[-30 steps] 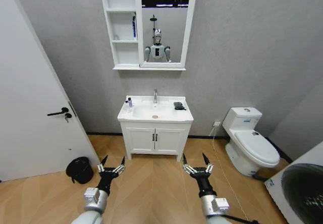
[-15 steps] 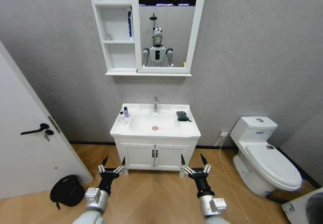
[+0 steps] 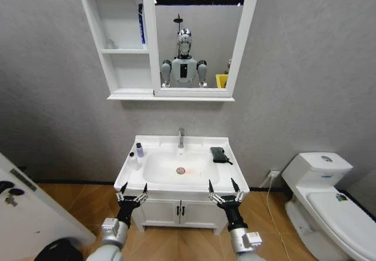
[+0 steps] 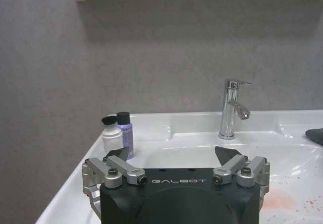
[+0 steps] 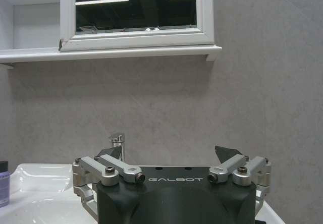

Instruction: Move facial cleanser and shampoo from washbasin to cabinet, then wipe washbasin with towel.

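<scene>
Right now your left gripper [image 3: 132,194] and right gripper [image 3: 224,193] hang at the washbasin's [image 3: 132,174] near edge, both jaws spread wide, holding nothing. You've got a purple bottle [image 3: 140,150] and white bottle [image 3: 134,160] on the far left rim, towel [image 3: 218,154] on the far right, cabinet [image 3: 120,40] above left.

**Both arms forward, grippers spread**

The left gripper [image 3: 133,191] and the right gripper [image 3: 222,190] were held out ahead at matching height, left and right of the body, fingers splayed wide and empty, pointing to the far wall.
</scene>
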Motion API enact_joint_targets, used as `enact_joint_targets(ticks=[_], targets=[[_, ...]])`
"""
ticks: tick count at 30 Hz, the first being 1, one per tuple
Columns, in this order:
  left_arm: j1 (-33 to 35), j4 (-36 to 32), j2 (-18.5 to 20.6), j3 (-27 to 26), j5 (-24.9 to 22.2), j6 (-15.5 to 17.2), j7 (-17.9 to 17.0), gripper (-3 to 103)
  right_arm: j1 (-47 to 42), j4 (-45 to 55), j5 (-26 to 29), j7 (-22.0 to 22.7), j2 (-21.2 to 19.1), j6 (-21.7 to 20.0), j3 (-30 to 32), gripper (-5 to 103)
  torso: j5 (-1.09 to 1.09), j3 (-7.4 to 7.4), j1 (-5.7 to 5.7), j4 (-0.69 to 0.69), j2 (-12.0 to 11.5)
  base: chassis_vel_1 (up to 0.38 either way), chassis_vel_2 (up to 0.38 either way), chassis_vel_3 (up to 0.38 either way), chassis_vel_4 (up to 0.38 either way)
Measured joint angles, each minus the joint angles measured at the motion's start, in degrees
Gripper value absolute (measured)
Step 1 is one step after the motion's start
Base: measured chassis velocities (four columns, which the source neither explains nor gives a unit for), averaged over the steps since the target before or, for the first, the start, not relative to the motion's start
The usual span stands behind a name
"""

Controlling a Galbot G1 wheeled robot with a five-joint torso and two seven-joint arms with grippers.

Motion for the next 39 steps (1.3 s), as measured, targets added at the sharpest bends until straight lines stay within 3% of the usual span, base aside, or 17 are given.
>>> enact_joint_targets(ticks=[9,23,39], targets=[[-4.0,4.3,1.2,-0.3,-0.4,0.1,-1.1,93,-0.4,-1.3,-0.2,-0.9,-0.1,1.7,0.0,100,0.02,-0.04,-0.17,0.03,0.1,0.030,-0.011,-0.035,0.035],[-20.0,22.2,3.2,-2.3,-4.3,-1.8,-4.6,93,1.6,-4.3,0.4,-2.1,-1.4,2.6,0.0,100,0.03,-0.01,-0.05,0.02,0.0,0.009,-0.014,-0.014,0.006],[-33.2,37.8,3.1,-1.0,-2.8,-4.9,-4.9,93,3.1,-6.8,1.0,-2.2,-1.9,2.4,0.7,100,0.03,-0.01,-0.07,0.02,0.0,0.000,0.000,0.000,0.000]])
